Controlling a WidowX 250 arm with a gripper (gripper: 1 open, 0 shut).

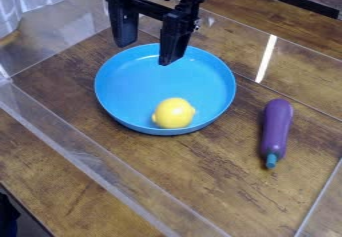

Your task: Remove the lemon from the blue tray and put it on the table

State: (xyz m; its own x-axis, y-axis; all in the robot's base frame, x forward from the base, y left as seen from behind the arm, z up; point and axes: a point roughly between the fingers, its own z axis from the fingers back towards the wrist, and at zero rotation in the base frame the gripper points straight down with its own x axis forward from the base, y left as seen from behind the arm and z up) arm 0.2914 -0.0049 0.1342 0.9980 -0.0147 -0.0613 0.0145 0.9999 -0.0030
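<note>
At the far left, a clear acrylic panel (60, 121) runs along the edge of the table (80, 196), catching pale reflections on its smooth, glassy face. The tabletop is dark brown wood in long planks, the grain plainly visible and the finish glossy enough to throw back streaks of light.

Just right of that edge sits the blue tray (120, 76), a wide, round, shallow plastic dish with a low raised rim and a smooth, matte-looking floor. It is the broadest object on the table. Above its far rim hangs the gripper (150, 36), black and hard-edged, pointing straight down. Its two flat, slab-like fingers (174, 41) stand spread well apart with nothing between them, and their tips are above the back part of the dish, clear of the fruit.

The lemon (174, 113) lies inside the tray, on its floor close to the near rim. It is small, bright yellow, smooth-skinned and slightly oval, far smaller than the dish that holds it, and well apart from the fingertips.

Further right, outside the tray and on the bare wood, lies an eggplant (275, 129). It is purple, elongated and glossy, with a teal-green stem cap at its near end.
</note>
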